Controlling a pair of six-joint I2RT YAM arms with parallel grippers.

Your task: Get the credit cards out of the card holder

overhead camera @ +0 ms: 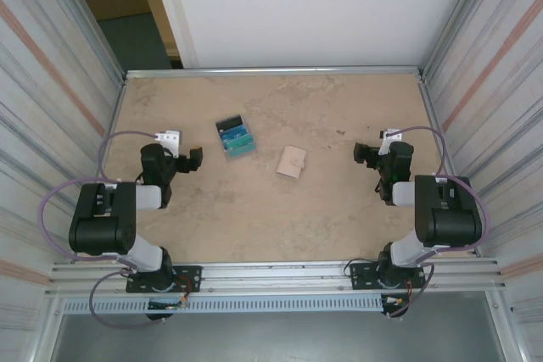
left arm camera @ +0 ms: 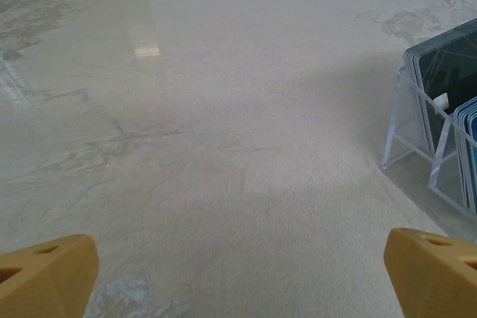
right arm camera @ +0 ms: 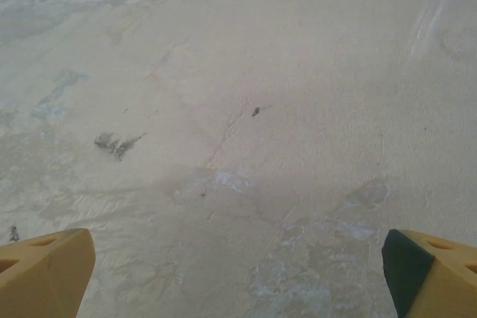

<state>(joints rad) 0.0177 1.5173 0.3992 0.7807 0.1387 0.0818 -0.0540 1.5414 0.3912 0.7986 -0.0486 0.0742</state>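
Now the left gripper [overhead camera: 194,158] and the right gripper [overhead camera: 366,153] are held wide open, with nothing in them. The tan card holder [overhead camera: 292,161] is laid shut on the table [overhead camera: 339,209] between them. Blue credit cards [overhead camera: 235,135] are stood in a clear rack [left arm camera: 402,143] beside it.

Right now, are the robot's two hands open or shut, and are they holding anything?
Left gripper: open, fingers wide apart, holding nothing.
Right gripper: open, fingers wide apart, holding nothing.

Closed tan card holder [overhead camera: 292,161] lies flat beside blue-teal credit cards [overhead camera: 235,136]
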